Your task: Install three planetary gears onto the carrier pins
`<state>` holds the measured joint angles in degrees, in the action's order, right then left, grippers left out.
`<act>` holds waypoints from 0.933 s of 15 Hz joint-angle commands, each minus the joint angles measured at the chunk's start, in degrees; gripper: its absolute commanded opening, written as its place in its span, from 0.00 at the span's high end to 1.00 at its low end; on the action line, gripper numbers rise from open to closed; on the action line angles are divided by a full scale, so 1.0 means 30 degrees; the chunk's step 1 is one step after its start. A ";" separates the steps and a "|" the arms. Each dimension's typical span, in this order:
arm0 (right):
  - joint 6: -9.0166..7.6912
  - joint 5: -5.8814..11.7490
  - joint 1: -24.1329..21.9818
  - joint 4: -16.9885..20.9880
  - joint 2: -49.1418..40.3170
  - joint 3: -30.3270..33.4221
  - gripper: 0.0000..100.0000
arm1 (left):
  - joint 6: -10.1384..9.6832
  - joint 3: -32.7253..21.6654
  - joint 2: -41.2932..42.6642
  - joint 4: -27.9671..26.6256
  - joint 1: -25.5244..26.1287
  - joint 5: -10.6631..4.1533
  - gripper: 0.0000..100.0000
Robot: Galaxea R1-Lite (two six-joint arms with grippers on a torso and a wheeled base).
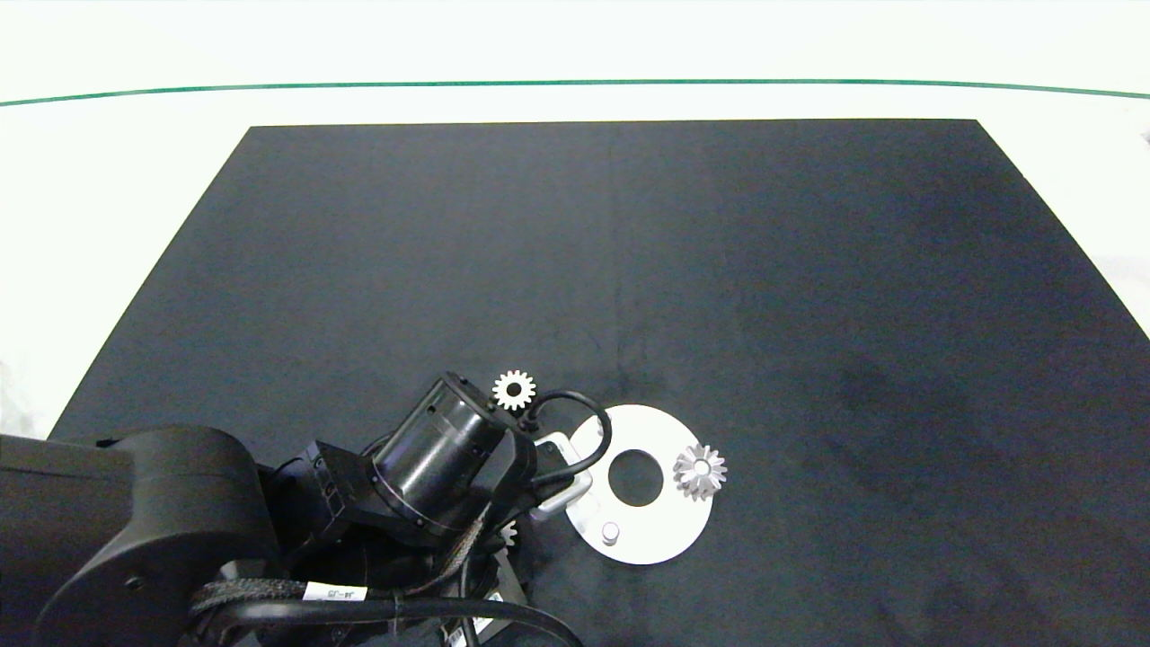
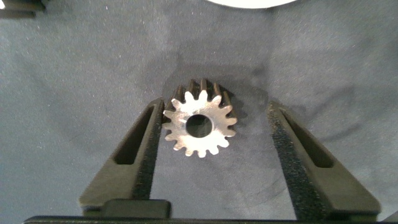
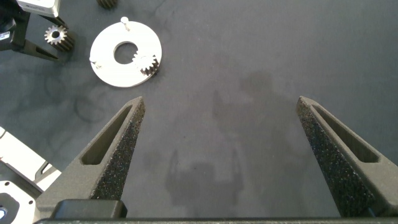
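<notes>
Black matting covers the table (image 1: 629, 225). My left gripper (image 2: 211, 134) hangs with fingers spread around a loose gear (image 2: 200, 125), one finger touching its teeth. Beside it lies the white disc (image 1: 660, 539): one gear (image 1: 700, 471) seated, two pins (image 1: 611, 533) bare, another gear (image 1: 514, 390) just beyond. My right gripper (image 3: 221, 134) gapes well apart from everything.

Black mat (image 1: 809, 270) on white table (image 1: 135, 162) w/ white disc (image 1: 660, 530), 2 loose gears (image 1: 514, 390).

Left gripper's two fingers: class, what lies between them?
In the left wrist view, one planetary gear lies flat on the dark mat inside the open left gripper.
</notes>
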<state>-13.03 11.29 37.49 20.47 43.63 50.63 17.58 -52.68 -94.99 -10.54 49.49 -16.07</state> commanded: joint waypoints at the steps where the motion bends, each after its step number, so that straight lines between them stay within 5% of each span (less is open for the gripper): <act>1: -0.0021 0.0016 -0.0015 0.0033 0.0046 -0.0001 0.00 | 0.0029 0.0215 -0.0007 -0.0030 -0.0004 -0.0035 0.43; 14: -0.0021 -0.0013 0.0014 0.0033 0.0076 -0.0030 0.00 | 0.0058 0.0361 -0.0095 0.0615 -0.0004 -0.0035 0.68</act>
<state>-13.08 11.18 37.51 20.47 43.65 50.54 17.64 -51.63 -95.72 -8.62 49.49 -16.04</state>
